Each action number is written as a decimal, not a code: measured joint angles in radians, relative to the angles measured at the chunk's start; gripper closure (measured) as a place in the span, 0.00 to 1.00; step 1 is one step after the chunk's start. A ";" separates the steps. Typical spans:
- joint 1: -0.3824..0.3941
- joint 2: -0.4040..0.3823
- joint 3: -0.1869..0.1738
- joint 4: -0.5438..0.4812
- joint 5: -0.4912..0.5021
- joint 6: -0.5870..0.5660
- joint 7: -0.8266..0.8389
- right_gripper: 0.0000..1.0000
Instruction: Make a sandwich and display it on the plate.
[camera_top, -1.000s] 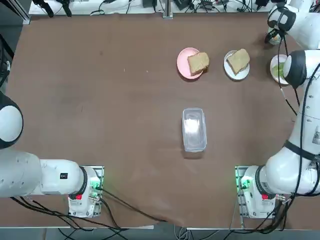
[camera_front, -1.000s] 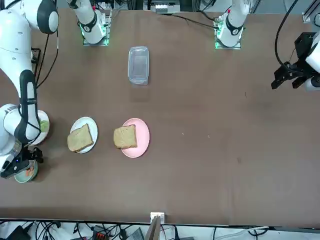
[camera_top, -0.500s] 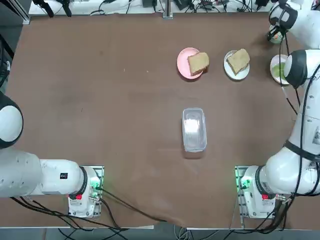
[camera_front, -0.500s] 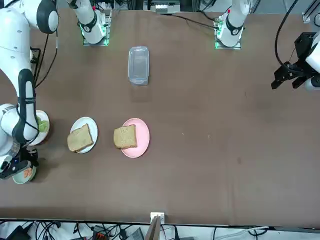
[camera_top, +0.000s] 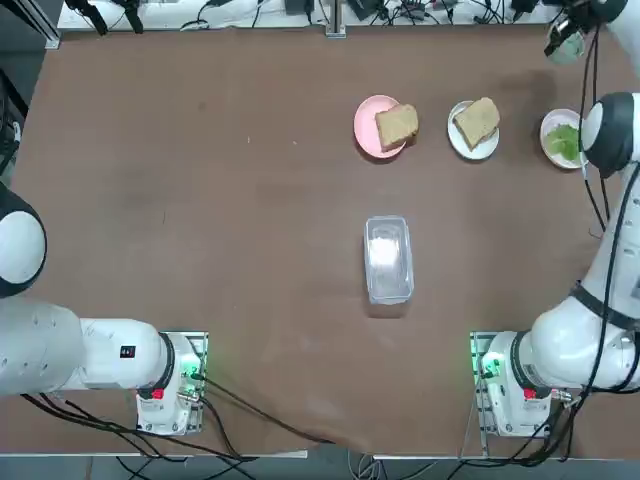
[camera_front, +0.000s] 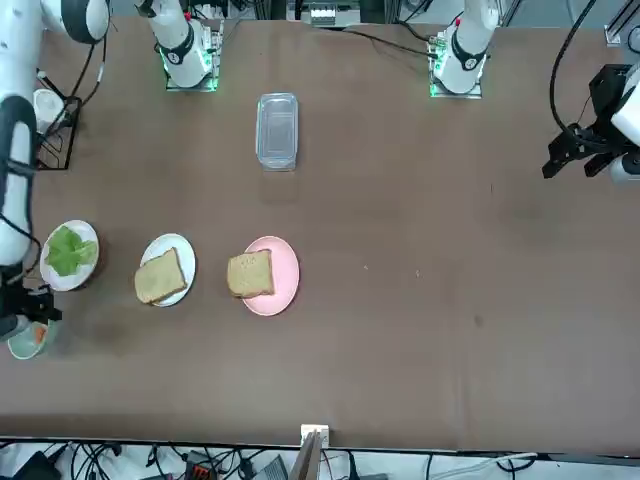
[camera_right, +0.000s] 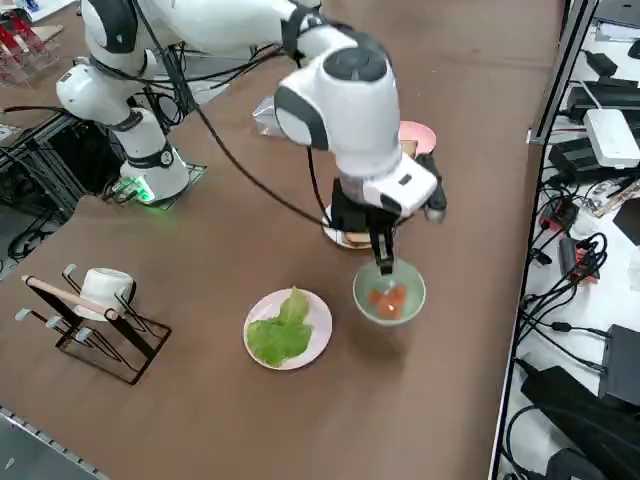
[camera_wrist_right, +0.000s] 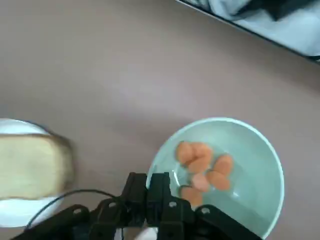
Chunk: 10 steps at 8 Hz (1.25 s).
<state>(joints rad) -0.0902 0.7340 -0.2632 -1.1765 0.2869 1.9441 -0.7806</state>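
Observation:
My right gripper (camera_right: 386, 265) is shut on the near rim of a small pale-green bowl (camera_right: 391, 296) holding several orange pieces (camera_wrist_right: 202, 167). The bowl hangs well above the table at the far right corner, beside the lettuce plate. In the wrist view the fingers (camera_wrist_right: 159, 184) pinch the bowl's rim. A small white plate (camera_top: 470, 150) carries one bread slice (camera_top: 477, 120). A second bread slice (camera_top: 397, 125) lies on a pink plate (camera_top: 364, 126) to its left. No stacked sandwich is in view.
A white plate with a green lettuce leaf (camera_right: 280, 335) sits next to the bowl. A clear lidded container (camera_top: 388, 258) lies mid-table. A black wire rack with a white mug (camera_right: 100, 288) stands at the table's right edge. Cables and power strips (camera_right: 590, 150) line the far edge.
The gripper closed on the bowl's rim and lifted it, carrying it toward the far right corner. The arm rose clear of the lettuce plate, which now shows fully.

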 joint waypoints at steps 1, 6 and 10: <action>0.007 -0.026 0.025 0.000 0.045 -0.073 0.044 0.98; 0.053 -0.047 0.072 -0.046 0.351 -0.372 0.252 0.98; 0.052 -0.017 0.077 -0.150 0.528 -0.401 0.230 0.98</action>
<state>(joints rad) -0.0381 0.7169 -0.1861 -1.3266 0.8152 1.5428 -0.5503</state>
